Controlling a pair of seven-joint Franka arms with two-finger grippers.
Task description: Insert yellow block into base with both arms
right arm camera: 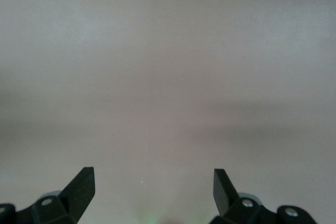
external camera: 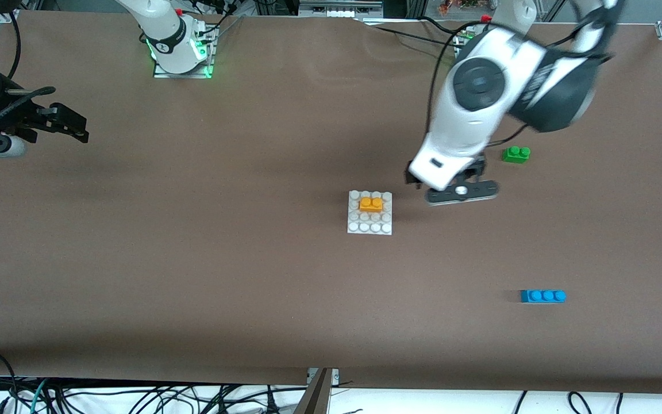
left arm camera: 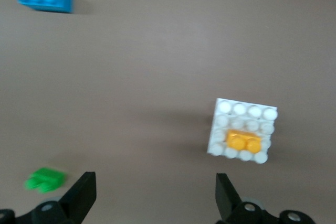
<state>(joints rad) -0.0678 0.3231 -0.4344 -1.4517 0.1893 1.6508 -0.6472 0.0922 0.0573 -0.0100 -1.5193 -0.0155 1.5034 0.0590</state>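
Front view: yellow block [external camera: 371,204] seated on base [external camera: 370,228] — both pincers, left pincer [left arm camera: 155,192] and right pincer [right arm camera: 154,188], spread.

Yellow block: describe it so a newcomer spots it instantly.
Find the white studded base near the middle of the brown table. The yellow block sits on its studs, in the half farther from the front camera. It is the only orange-yellow piece; the green brick and blue brick lie on bare table.

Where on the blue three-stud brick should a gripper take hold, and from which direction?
Come from above and close on the two long flat sides of the blue brick, at its middle stud. It lies flat, studs up, alone on the table, and its short width suits the fingers' span.
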